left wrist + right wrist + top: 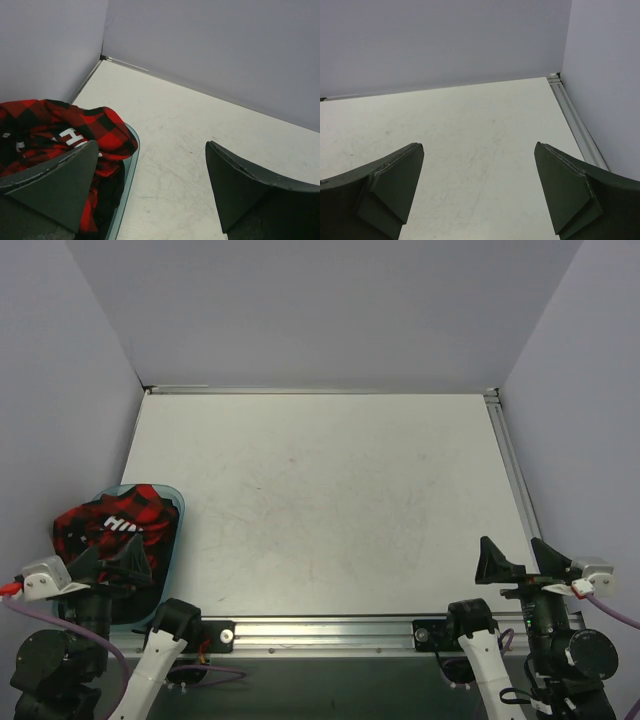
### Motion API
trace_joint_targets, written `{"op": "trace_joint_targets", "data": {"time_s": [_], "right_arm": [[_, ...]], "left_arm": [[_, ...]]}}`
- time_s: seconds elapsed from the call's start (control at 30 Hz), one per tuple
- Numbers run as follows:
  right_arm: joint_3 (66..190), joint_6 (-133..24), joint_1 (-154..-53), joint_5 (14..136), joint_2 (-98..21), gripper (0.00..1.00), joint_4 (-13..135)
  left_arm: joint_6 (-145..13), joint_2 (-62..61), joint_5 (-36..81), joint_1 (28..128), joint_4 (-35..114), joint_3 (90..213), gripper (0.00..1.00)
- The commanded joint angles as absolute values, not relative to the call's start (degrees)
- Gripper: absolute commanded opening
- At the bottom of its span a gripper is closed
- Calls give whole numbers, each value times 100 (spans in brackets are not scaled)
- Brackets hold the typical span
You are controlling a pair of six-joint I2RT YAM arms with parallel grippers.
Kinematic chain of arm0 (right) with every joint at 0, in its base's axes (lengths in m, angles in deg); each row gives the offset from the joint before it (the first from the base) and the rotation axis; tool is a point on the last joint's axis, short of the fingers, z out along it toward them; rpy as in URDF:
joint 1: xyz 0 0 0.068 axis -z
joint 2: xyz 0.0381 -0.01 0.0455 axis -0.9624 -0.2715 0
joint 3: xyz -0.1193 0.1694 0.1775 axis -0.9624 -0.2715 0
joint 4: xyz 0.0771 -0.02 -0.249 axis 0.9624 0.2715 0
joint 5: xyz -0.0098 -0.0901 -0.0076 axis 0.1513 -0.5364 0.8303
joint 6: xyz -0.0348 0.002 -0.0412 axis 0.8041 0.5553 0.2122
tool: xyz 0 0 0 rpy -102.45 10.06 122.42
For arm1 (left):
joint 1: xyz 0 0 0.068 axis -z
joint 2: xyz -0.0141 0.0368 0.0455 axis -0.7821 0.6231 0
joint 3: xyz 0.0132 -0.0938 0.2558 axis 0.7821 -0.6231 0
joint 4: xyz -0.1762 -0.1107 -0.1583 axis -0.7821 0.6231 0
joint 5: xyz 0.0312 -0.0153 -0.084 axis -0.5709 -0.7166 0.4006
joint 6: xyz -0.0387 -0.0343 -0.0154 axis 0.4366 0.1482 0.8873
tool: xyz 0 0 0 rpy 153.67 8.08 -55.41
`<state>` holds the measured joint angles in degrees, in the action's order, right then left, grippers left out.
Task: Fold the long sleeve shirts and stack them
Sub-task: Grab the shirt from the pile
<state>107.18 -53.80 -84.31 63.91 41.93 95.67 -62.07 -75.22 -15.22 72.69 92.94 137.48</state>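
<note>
— Hovering low at the near corners: left gripper (108, 558) and right gripper (514, 558), both with jaws wide apart, empty.
— The flannel shirt (112, 523)?
— Crumpled, red-and-black check, white lettering showing, heaped in the teal bin (172, 536), near left.

Soft, diffuse, even light. The white table (320, 500) is uniformly bright and matte, and shadows are faint. Focus is sharp overall. The right gripper (477, 145) renders dark, with little surface detail.

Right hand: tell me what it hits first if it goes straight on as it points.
Nothing nearby: the right hand, open, points across the table; the back wall looks first, though depth is unclear.
</note>
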Motion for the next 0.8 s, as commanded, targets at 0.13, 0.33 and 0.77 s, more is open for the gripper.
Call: {"op": "trace_joint_targets", "data": {"time_s": [0.13, 0.33, 0.77], "right_arm": [[10623, -5350, -8400, 6155, 4718, 100, 9500], [10701, -5506, -8392, 6612, 3629, 100, 9887], [11080, -6237, -8409, 8545, 781, 100, 10282]], "left_arm": [[-5874, -8231, -2055, 7273, 9252, 13613, 97], [-5241, -7705, -1977, 7273, 9270, 13455, 97], [-4001, -3402, -1739, 7255, 9744, 14158, 97]]}}
